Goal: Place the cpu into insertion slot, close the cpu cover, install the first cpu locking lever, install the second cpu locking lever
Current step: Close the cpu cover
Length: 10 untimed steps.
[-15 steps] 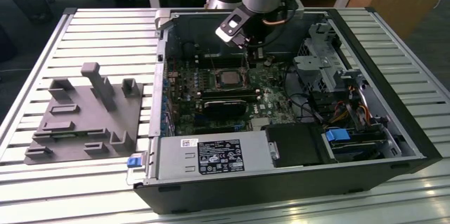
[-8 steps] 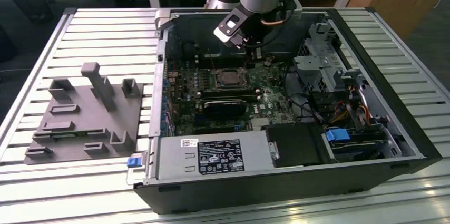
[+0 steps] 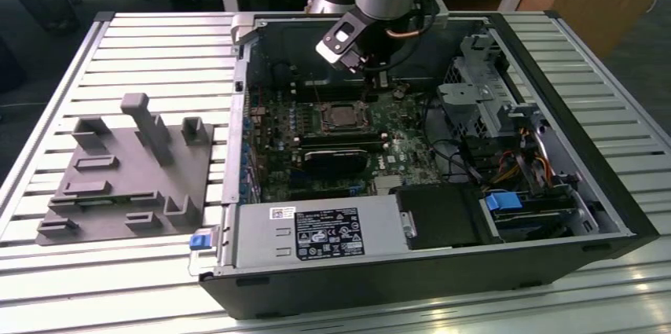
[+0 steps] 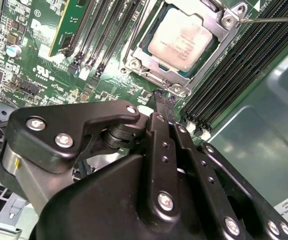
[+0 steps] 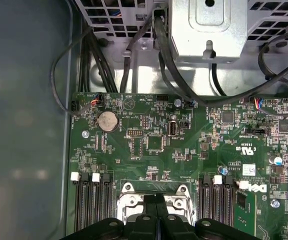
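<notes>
A computer case (image 3: 587, 192) lies open on a slatted table (image 3: 157, 51), with its green board (image 3: 283, 153) facing up. In the exterior view the arm reaches down into the case from the far side.

In the second wrist view the gripper (image 4: 163, 100) hangs close above the board, just beside one corner of the socket (image 4: 171, 68). Its two black fingers (image 4: 156, 145) are pressed together along their length (nothing sits between them).

The chip (image 4: 181, 40) lies flat in the socket, pale metal face up. The silvery cover (image 4: 159, 77) is down around it, and the chip shows through the cover's window. A thin lever (image 4: 271, 20) runs out from one corner of the cover and across the long black memory slots (image 4: 244, 60). I cannot tell whether it is latched.

In the first wrist view the closed fingertips sit over the socket's edge. Beyond them on the board is a round coin battery (image 5: 107, 121). Past the board, black cables (image 5: 164, 55) run up to a grey metal bracket (image 5: 206, 30).

In the exterior view a grey box with a label (image 3: 314, 232) fills the near side of the case. A grey moulded fixture (image 3: 126, 169) rests on the table at the exterior view's left, outside the case and well apart from the gripper.
</notes>
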{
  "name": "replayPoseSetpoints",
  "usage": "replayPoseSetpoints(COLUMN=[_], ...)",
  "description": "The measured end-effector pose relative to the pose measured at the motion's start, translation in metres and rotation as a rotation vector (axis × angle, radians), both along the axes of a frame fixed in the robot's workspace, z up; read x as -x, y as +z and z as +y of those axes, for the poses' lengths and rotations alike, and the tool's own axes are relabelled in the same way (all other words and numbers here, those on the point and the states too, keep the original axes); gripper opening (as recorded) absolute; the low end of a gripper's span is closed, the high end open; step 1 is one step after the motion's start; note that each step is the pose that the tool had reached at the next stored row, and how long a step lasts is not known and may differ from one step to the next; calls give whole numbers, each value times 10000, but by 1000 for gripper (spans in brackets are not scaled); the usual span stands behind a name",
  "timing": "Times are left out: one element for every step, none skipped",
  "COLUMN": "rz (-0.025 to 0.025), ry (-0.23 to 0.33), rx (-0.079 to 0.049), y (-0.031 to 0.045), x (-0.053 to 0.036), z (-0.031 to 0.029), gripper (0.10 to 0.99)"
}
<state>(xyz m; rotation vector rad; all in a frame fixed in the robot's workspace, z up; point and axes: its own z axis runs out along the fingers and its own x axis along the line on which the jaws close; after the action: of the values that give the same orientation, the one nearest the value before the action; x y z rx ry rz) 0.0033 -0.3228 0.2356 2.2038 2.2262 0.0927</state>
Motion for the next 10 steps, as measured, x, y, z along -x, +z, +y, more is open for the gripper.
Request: replayPoseSetpoints(rz=[0,0,0,0,0,0,0,0,0,0], ry=[0,-1,0,0,0,0,0,0,-1,0], rx=[0,0,-1,-2,-3,-3,-4,-4,-3,-4], y=[0,0,0,0,-1,-1,-1,-1,0,-1], x=[4,7,11,15,20,25,29,34,42,50], z=[0,0,0,0,0,0,0,0,0,0], gripper=[106,106,106,106,106,106,106,106,106,106])
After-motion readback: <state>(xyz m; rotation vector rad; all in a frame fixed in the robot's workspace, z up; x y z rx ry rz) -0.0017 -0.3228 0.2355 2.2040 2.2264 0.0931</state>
